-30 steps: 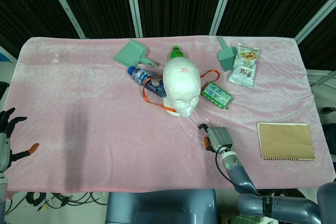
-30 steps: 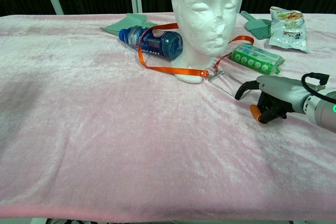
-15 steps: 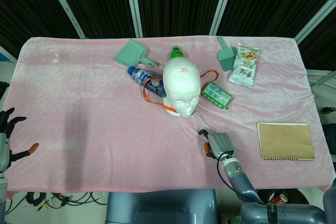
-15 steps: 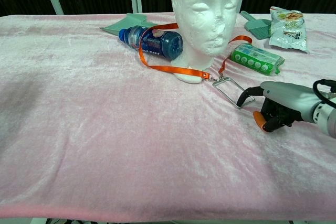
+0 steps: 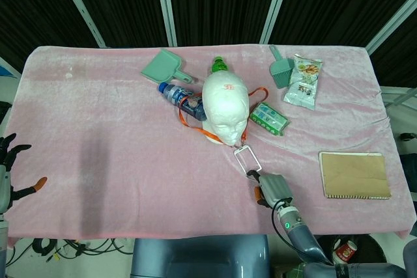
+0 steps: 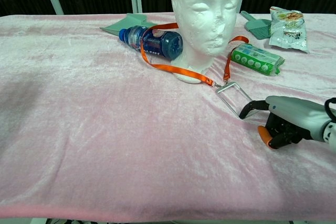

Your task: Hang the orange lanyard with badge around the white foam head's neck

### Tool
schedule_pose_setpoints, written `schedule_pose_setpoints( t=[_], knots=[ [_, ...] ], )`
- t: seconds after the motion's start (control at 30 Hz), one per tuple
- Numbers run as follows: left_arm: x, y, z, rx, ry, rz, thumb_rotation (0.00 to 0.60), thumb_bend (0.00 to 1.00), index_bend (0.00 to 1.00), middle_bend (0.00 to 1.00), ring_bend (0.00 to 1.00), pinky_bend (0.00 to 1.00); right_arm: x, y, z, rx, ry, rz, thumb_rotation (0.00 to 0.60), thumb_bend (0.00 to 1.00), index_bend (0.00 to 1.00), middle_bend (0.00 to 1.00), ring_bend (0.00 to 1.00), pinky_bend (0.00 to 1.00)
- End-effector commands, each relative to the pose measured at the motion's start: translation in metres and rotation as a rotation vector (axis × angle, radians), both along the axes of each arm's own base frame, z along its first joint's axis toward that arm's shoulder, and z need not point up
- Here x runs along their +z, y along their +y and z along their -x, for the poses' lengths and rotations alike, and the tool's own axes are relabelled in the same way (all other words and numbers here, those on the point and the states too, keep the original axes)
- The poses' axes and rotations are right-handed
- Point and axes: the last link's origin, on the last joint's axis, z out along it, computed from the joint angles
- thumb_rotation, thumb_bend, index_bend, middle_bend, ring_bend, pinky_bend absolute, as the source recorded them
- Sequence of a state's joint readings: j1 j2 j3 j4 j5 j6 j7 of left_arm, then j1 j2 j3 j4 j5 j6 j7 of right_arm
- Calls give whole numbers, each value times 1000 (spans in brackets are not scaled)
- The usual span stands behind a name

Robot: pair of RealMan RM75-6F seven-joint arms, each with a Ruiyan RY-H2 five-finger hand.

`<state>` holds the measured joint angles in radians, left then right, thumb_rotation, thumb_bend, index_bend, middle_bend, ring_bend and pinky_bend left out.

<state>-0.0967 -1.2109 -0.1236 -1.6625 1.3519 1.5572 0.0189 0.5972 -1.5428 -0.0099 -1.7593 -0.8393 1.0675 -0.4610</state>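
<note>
Your right hand point(image 6: 286, 121) pinches the clear rectangular badge point(image 6: 234, 98) near the pink-covered worktop's point(image 6: 105, 129) middle; the orange fabric lanyard point(image 6: 173, 67) already loops the white foam head point(image 6: 206, 9). Release gently, avoiding tugging.

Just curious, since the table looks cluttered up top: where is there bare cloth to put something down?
The whole left half of the pink cloth is bare, from the dustpan down to the near edge. There is also bare cloth between the snack bag and notebook. It is crowded around the foam head: bottle, lanyard, badge, right hand.
</note>
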Motion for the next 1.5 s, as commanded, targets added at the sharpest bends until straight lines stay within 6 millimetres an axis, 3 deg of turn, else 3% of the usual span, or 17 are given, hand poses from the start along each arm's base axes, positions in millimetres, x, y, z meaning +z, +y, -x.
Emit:
schedule_pose_setpoints(
  t=[0.03, 0.87, 0.93, 1.03, 1.1, 1.2, 1.27, 1.4, 1.5],
  knots=[
    [0, 0, 0, 0, -1, -1, 600, 123, 274, 76, 0, 0, -1, 4, -2, 6, -12, -1, 600, 663, 265, 942, 922, 714],
    [2, 0, 0, 3, 0, -12, 600, 123, 274, 75, 0, 0, 19, 31, -11, 59, -46, -8, 600, 667, 284, 944, 921, 714],
    [1, 0, 0, 4, 2, -11, 600, 123, 274, 75, 0, 0, 21, 28, -12, 59, -50, 5, 600, 639, 273, 942, 919, 714],
    [0, 0, 0, 5, 5, -7, 600, 123, 274, 75, 0, 0, 23, 22, -14, 64, -58, 15, 600, 498, 211, 911, 894, 714],
    [0, 0, 0, 5, 7, -6, 600, 123, 274, 75, 0, 0, 26, 18, -15, 66, -61, 26, 600, 423, 192, 849, 854, 713],
    [-1, 0, 0, 6, 9, -3, 600, 123, 274, 75, 0, 0, 36, 11, -12, 55, -66, 61, 600, 395, 188, 735, 772, 697],
    [-2, 0, 0, 6, 8, 1, 600, 123, 274, 75, 0, 0, 48, 7, -5, 36, -65, 103, 600, 365, 186, 591, 658, 622],
    [-2, -1, -1, -2, 11, 13, 600, 123, 274, 75, 0, 0, 90, 3, 26, -42, -13, 209, 600, 246, 168, 277, 443, 424],
    [-3, -3, -3, -11, 19, 20, 600, 122, 274, 74, 0, 0, 133, 6, 61, -100, 65, 312, 600, 220, 166, 185, 346, 297]
  ],
)
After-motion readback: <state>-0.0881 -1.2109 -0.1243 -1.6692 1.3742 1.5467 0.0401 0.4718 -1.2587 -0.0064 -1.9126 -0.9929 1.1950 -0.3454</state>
